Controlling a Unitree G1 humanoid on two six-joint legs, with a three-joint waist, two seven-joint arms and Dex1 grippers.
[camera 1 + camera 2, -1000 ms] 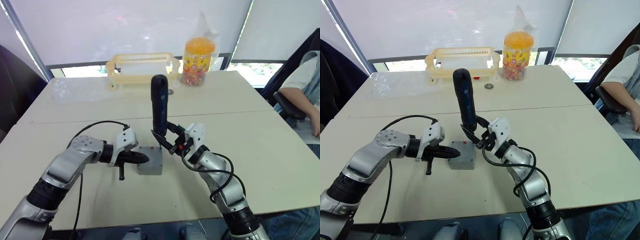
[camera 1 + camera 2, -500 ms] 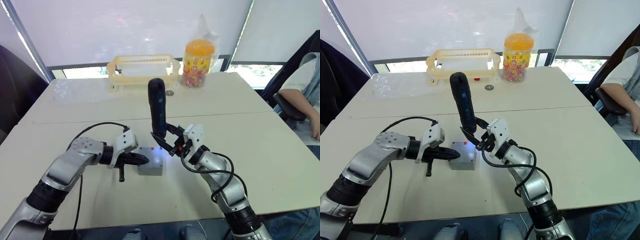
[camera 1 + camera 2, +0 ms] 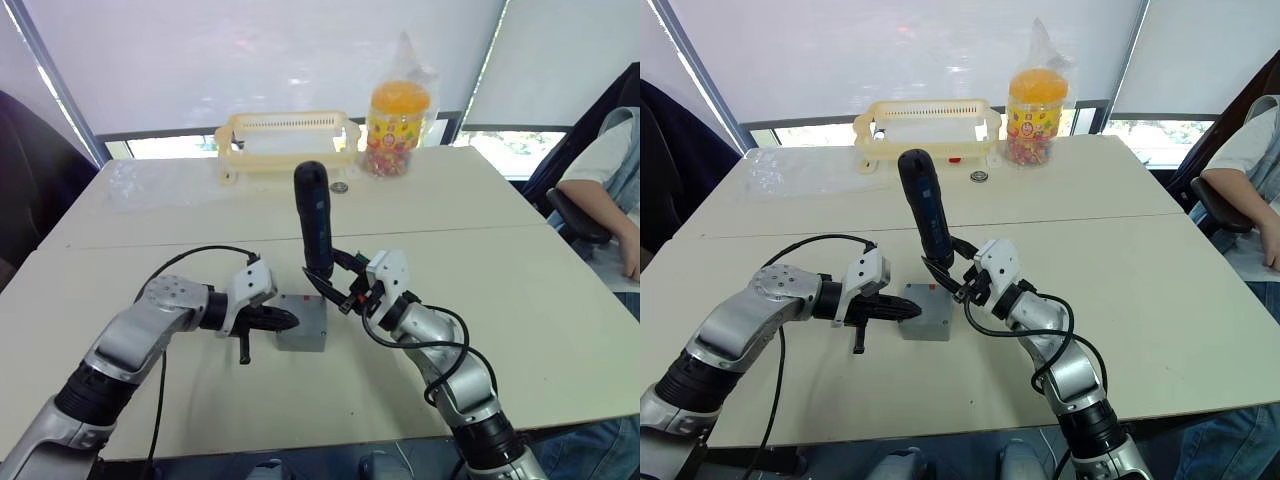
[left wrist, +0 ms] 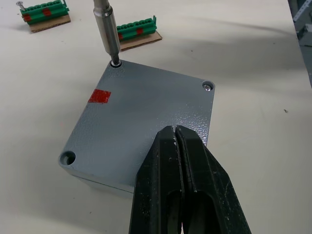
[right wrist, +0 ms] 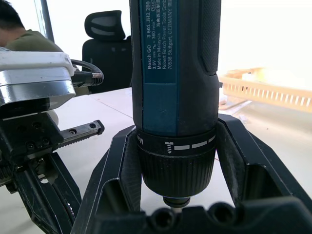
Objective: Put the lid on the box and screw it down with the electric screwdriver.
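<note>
Left wrist view showed the electric screwdriver (image 4: 107, 29) bit seated in a corner screw of the lid (image 4: 141, 131), on the box mid-bench. Right tool (image 3: 335, 290) gripped it; left tool (image 4: 180, 187), closed and empty, pinned the lid. Tilt could cam the bit out.

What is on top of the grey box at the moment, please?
The lid sits on the box, with a red mark. The screwdriver bit is in one corner hole, and the shut left gripper presses it. Inside is hidden.
</note>
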